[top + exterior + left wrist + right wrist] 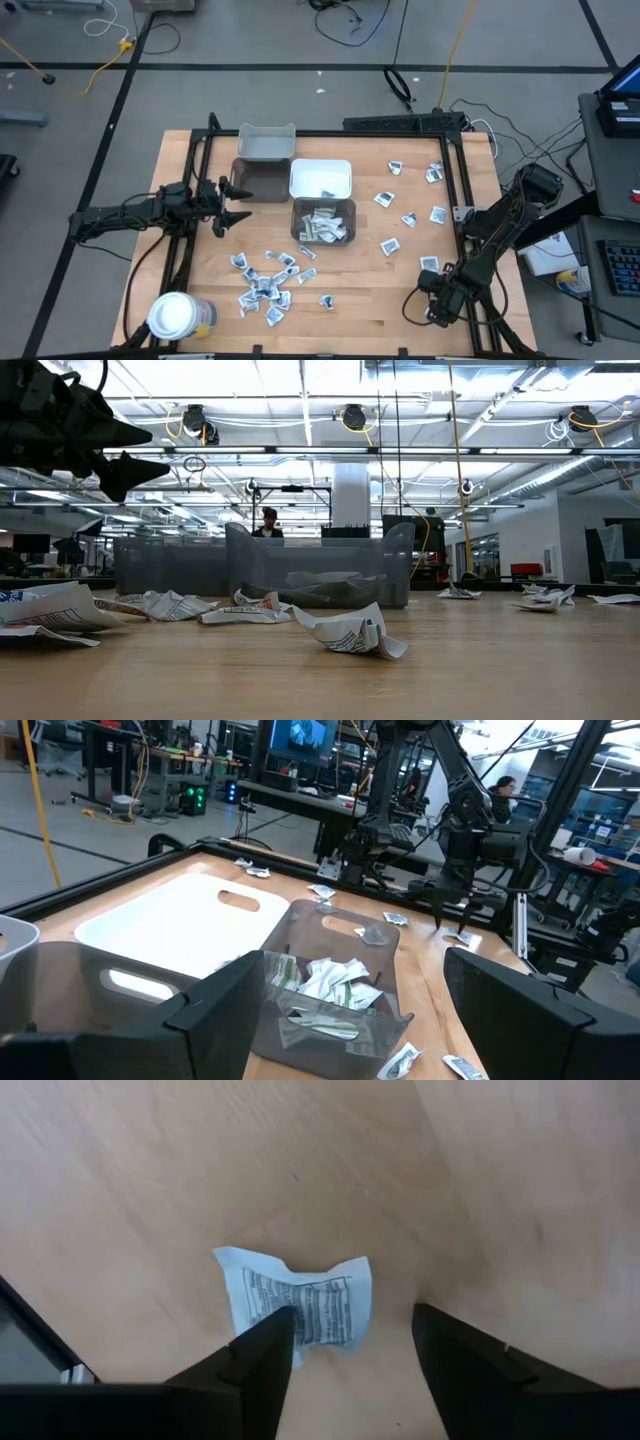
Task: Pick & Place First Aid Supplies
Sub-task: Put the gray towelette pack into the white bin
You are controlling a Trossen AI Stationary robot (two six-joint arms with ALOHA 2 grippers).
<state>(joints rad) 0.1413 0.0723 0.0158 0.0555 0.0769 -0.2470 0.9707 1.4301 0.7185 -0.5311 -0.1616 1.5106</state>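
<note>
Wood made up the tabletop (350,310), and small paper packets lay all over it. At the lower right of the high view, the right gripper (432,292) hung low over one white packet (297,1306) with dark print. Its fingers (262,1355) were apart, with one tip over the packet's edge and the other on the bare wood beside it. The packet was crumpled and lay flat, not yet held. To do this step well, I think the gripper should shift a little so the packet sits between both fingers, go down until the tips touch the wood, and then squeeze slowly. The paper is thin and could slide away if the tips push it sideways.

A heap of packets (265,285) lay at the lower middle of the high view, and a big jar (175,315) with a white lid stood at the lower left. Higher up, in the middle, sat a grey bin (323,222) with some packets already inside. Beside it was a white bin (320,178). The left gripper (232,205) waited at the left of the bins, above the tabletop, with its fingers wide apart and holding nothing. More packets (410,195) lay spread at the upper right.
</note>
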